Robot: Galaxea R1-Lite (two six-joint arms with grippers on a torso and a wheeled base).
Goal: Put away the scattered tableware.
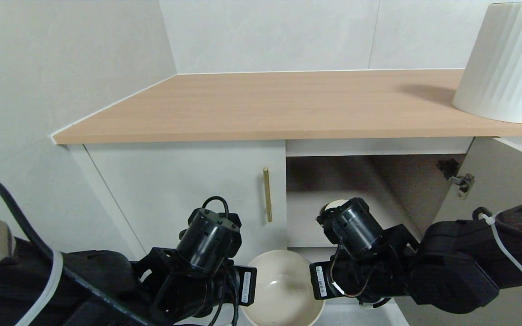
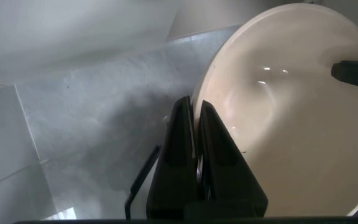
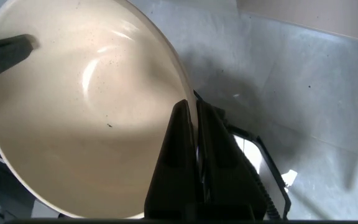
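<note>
Head view, bowl: you had one cream bowl (image 1: 280, 290) held low, just in front of the cabinet (image 1: 379, 147), facing its open half.
Left gripper: the left gripper (image 2: 196, 134) had its fingers pressed together on the bowl's rim, on the side nearer the cabinet's closed door (image 1: 184, 190).
Right gripper: the right gripper (image 3: 192, 127) pinched the opposite rim, on the side nearer the cabinet's open door (image 1: 496, 181).
Risk, grip: both holds were thin pinches on a smooth rim. If you let the arms drift apart or twist unevenly, the bowl could slip free and drop.
Risk, entry: the bowl looked low against the cabinet's opening. Pushing forward without lifting could knock it on the bottom edge or the closed door.
Risk, inside: a pale round shape (image 1: 333, 206) sat inside the cabinet, too hidden to name, and the bowl could strike it.
Count: one bowl, two grippers, two doors, one brass handle (image 1: 266, 194), one white ribbed container (image 1: 505, 63) on the cabinet's top.
</note>
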